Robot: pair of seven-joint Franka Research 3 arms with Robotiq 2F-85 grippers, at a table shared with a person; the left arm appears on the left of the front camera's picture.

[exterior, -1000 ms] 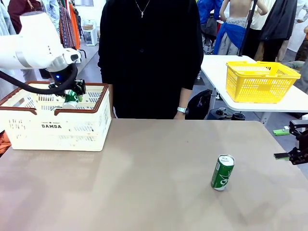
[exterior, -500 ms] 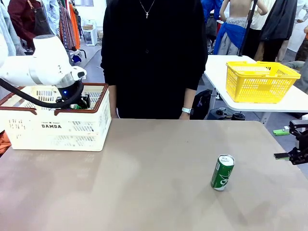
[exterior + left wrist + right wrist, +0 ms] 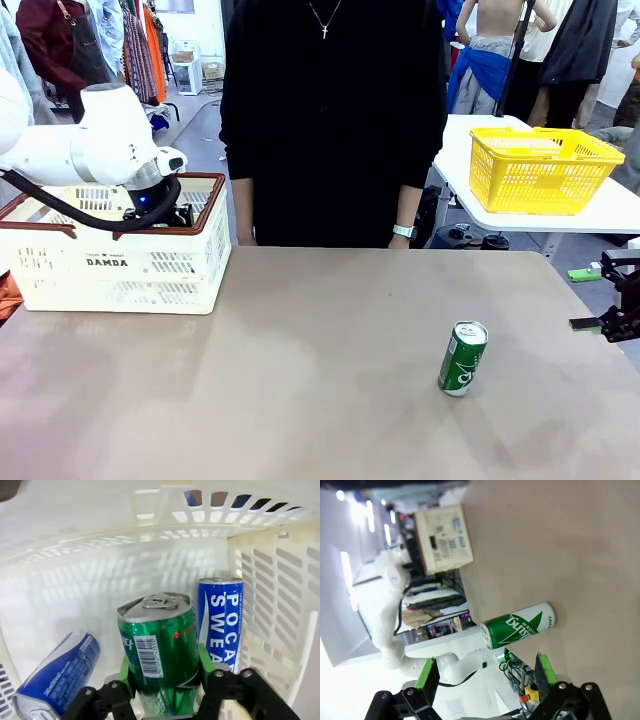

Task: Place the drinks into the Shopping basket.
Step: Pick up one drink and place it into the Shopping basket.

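Green can (image 3: 160, 645), smooth cylinder, is inside slotted Shopping basket (image 3: 270, 580).

the shopping basket (image 3: 120, 262) is big and cream-white, with slots, a brown rim and black "damda" letters. it sits at the far left of the table (image 3: 300, 390). inside it, a green can (image 3: 160, 645) with a silver top and a bar code sits between the jaws of the left gripper (image 3: 162, 672), with a green pad against each side. just beside it, a blue can (image 3: 222, 620) with white letters stands by the basket wall. a second blue can (image 3: 57, 672) lies on its side. a second green can (image 3: 462, 358) stands on the table, well apart from the basket.
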